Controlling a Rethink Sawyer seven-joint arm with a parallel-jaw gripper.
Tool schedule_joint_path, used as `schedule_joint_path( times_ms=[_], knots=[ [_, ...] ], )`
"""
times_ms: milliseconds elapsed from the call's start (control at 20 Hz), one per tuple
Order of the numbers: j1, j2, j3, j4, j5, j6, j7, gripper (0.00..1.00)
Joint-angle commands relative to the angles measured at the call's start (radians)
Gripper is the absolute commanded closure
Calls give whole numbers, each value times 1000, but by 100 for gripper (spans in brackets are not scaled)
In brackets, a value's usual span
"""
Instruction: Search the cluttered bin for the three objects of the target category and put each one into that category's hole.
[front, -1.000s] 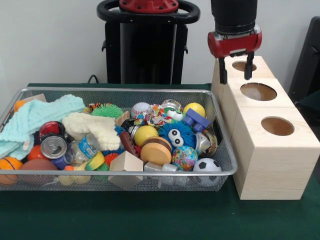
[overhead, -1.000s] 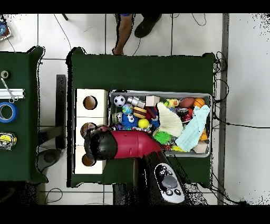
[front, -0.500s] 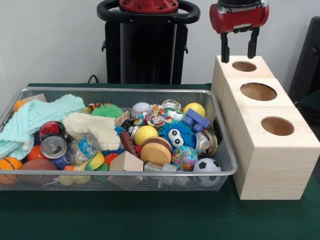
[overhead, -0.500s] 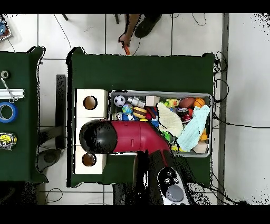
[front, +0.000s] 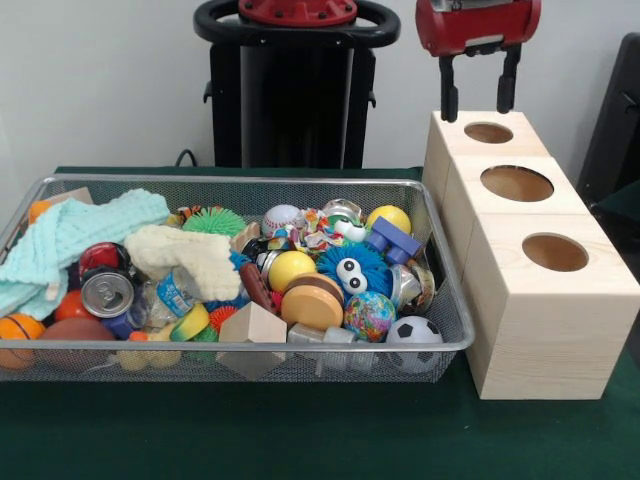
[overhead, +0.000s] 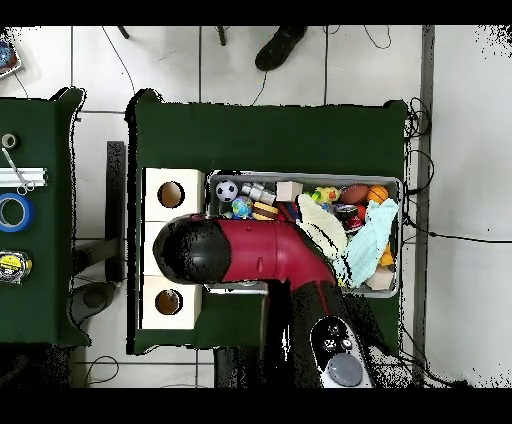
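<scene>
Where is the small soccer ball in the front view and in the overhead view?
Front view: the soccer ball lies in the bin's near right corner, against the mesh wall beside the wooden boxes.
Overhead view: the soccer ball sits in the bin's top left corner.
Shared landmark: the row of wooden boxes with round holes, next to that end of the bin.

tablecloth: dark green | basket: silver wire mesh | boxes: pale wood | towel: mint green | soccer ball: white with black patches | fuzzy ball: blue, white eyes | yellow ball: plain yellow | gripper: red body, black fingers
</scene>
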Motion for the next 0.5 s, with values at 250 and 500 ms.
schedule_joint_path(
  times_ms=[250,500],
  knots=[
    [-243,83,126,-182,-17,188,-181,0],
    [-326,72,153,-163,-31,201,-189,0]
  ],
)
